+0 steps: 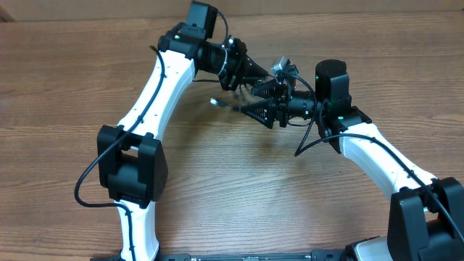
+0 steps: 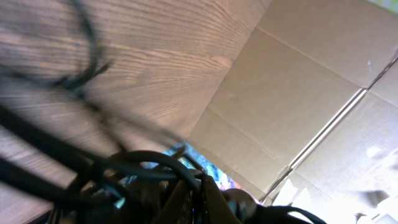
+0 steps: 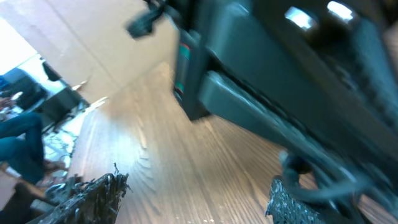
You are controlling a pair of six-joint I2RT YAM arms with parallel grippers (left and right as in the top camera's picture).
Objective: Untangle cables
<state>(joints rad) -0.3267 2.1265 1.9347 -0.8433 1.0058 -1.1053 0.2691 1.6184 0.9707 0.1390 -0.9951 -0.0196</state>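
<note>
Overhead, the two arms meet in the upper middle of the frame above a wood-grain table (image 1: 217, 188). The left gripper (image 1: 255, 78) reaches down and right from its white arm, with its jaws closed. The right gripper (image 1: 259, 103) points left toward it, its black ribbed fingers spread. The cables (image 1: 281, 70) sit as a small tangle of thin black loops between the two wrists. One strand trails left to a pale plug end (image 1: 216, 101) hanging above the wood.

In the left wrist view, the left gripper (image 2: 196, 190) shows only at the bottom edge, closed. Blurred black cables (image 2: 143, 165) loop over and crowd against it. Whether a cord is pinched between the jaws cannot be told. Beyond lie the table (image 2: 155, 56) and creased cardboard panels (image 2: 298, 93) filling the right half.

In the right wrist view, the right gripper (image 3: 193, 196) stands wide open with nothing between its jaws. Its rough, knurled fingers (image 3: 93, 193) sit at the lower left and lower right, with bare wood between them. The left arm's dark housing (image 3: 280, 74) blocks the upper right. A thin cord (image 3: 323, 186) crosses beside the lower right finger.
</note>
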